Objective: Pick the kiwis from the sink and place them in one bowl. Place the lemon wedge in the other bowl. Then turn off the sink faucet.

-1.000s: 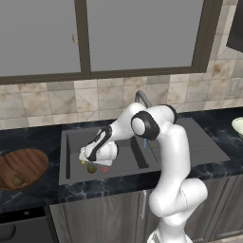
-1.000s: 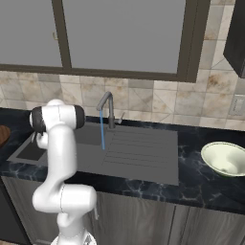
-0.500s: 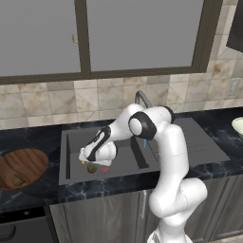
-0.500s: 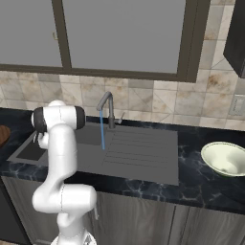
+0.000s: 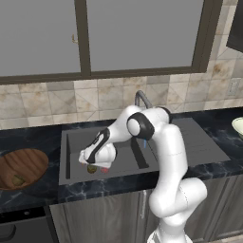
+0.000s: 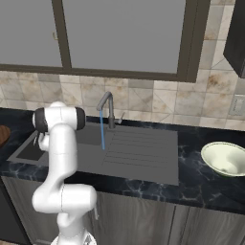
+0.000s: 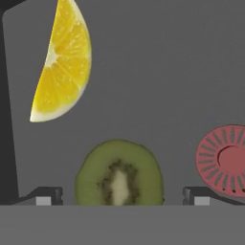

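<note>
My gripper (image 7: 122,197) is open, low in the sink (image 5: 124,160), with a cut kiwi (image 7: 119,173) lying on the basin floor between its fingertips (image 7: 46,196). The lemon wedge (image 7: 62,67) lies beyond it on the basin floor, to the upper left in the hand view. From the left base view, the hand (image 5: 96,155) hangs just over the kiwi (image 5: 92,169). The wooden bowl (image 5: 26,160) on the left counter holds another kiwi (image 5: 18,180). The pale bowl (image 6: 224,158) sits on the right counter. Water (image 6: 102,131) runs from the faucet (image 6: 108,106).
A small flat red disc (image 7: 224,160) lies on the basin floor just right of the kiwi, close to one fingertip. The ribbed drainboard (image 6: 139,150) spreads right of the basin. A tiled wall and a window stand behind the counter.
Almost nothing: the arm's elbow has shifted very slightly, the hand stays low in the basin over the kiwi, and the jaws remain wide.
</note>
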